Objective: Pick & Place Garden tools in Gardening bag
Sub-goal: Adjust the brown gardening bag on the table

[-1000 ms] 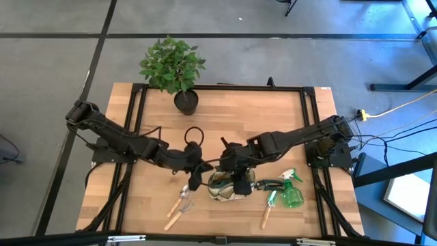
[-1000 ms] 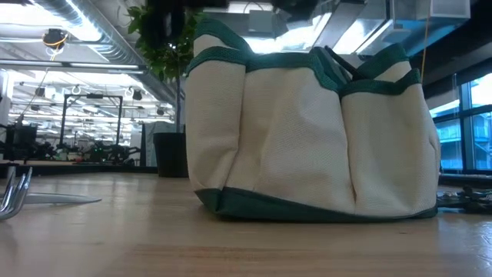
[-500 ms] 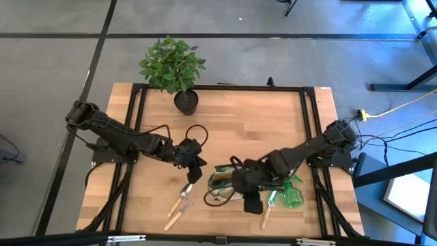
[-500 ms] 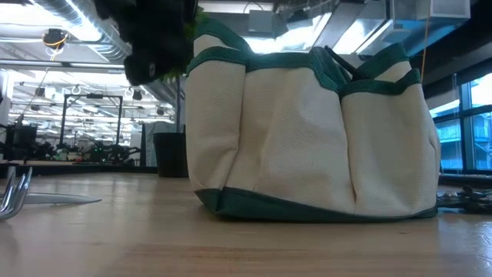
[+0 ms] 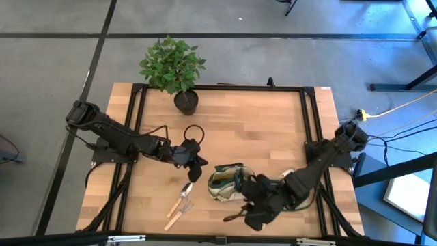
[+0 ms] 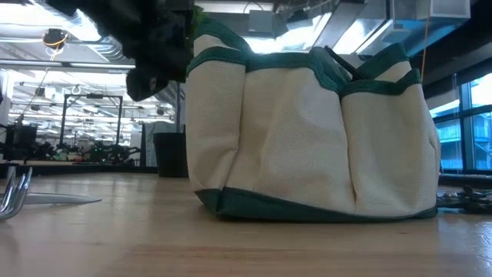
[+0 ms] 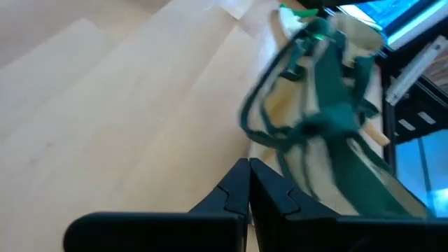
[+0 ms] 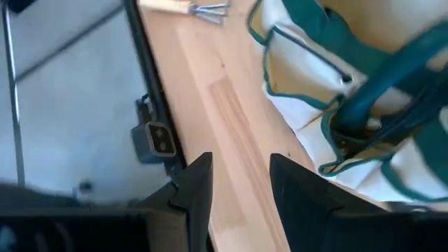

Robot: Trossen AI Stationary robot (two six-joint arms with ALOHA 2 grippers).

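The gardening bag [image 5: 227, 183], tan with green trim, stands on its base near the table's near edge; it fills the low view [image 6: 307, 131]. A wooden-handled trowel [image 5: 184, 195] and fork [image 5: 174, 217] lie flat to its left. My left gripper [image 5: 192, 164] is shut and empty, left of the bag and off the table [image 7: 248, 192]. My right gripper [image 5: 239, 215] is open and empty, just near of the bag, fingers pointing toward the table's left [image 8: 241, 196]. My right arm hides the spray bottle and the other tools.
A leafy plant in a black pot [image 5: 184, 101] stands at the table's far edge. A black cable loop [image 5: 194, 133] lies near the left arm. The black table frame [image 8: 150, 133] runs along the near edge beside my right gripper. Bare wood lies far and right.
My right gripper has gone from above the bag across toward the table's near edge, and is now well above the table beside the bag. My left gripper has drawn back from the bag, toward the table's far left. The bag has stayed where it was.
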